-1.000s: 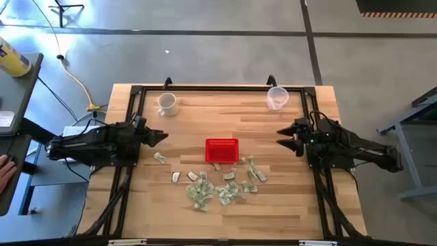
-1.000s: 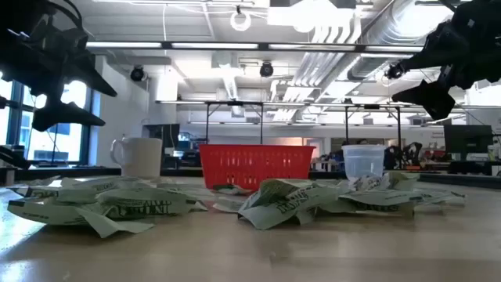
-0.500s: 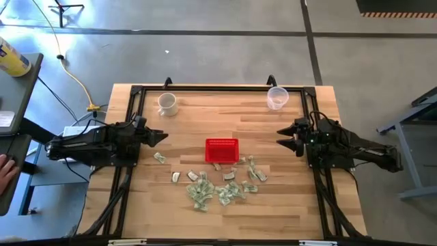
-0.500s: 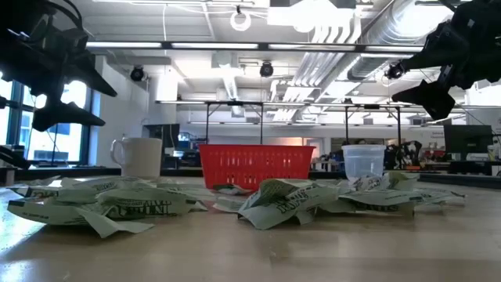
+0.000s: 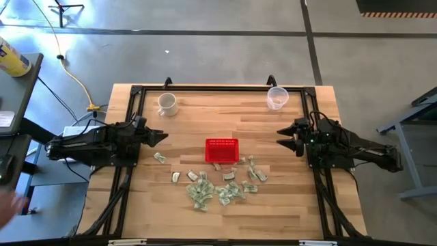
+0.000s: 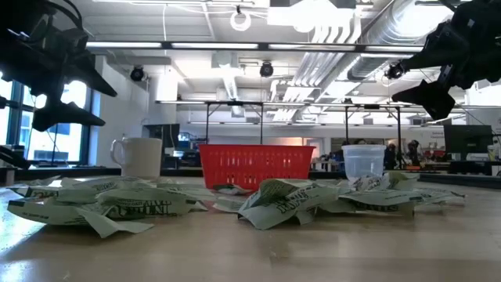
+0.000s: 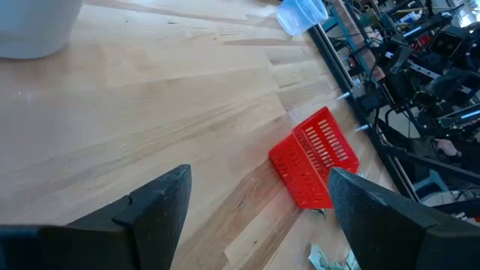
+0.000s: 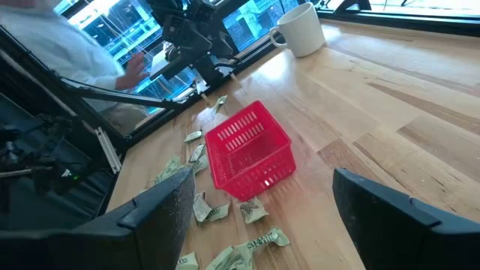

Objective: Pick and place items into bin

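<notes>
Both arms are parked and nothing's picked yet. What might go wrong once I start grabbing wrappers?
The wrappers lie overlapping, so one pinch may lift several or drag neighbours. Some lie against the red basket, which looks light and could slide if bumped. The left gripper and right gripper, both open, would converge there.

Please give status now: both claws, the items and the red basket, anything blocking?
Left claw and right claw open, empty, at table sides. Items loose beside red basket; none seen inside. Mug and plastic cup far back, not blocking.

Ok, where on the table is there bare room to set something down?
Bare wood lies between the white mug and the clear plastic cup, behind the red basket. It is crowded in front of the basket, where the wrappers are scattered.
</notes>
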